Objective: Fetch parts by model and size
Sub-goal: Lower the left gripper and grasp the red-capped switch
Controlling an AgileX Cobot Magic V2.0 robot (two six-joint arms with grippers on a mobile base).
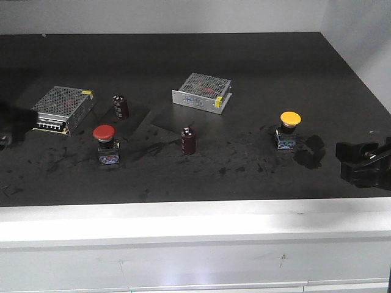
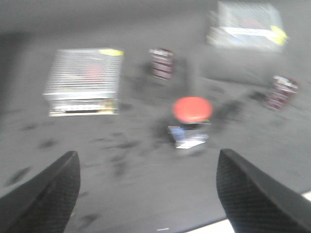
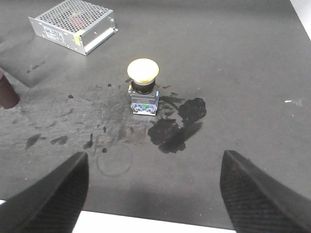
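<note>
Red-capped switch (image 1: 104,143) seated near-left on table (image 1: 244,55), yellow-capped switch (image 1: 289,128) near-right; neither gripped yet. Left gripper (image 2: 146,158) held wide, pointed at red one; right gripper (image 3: 154,155) held wide, pointed at yellow one (both empty). Grasp and fetch judged wholly outstanding.

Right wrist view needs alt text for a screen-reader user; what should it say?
A yellow-capped push-button switch stands upright on a dark, smudged table, centred ahead of the right hand, whose two black fingers are spread wide at the bottom corners. A silver mesh box lies at the upper left.
</note>
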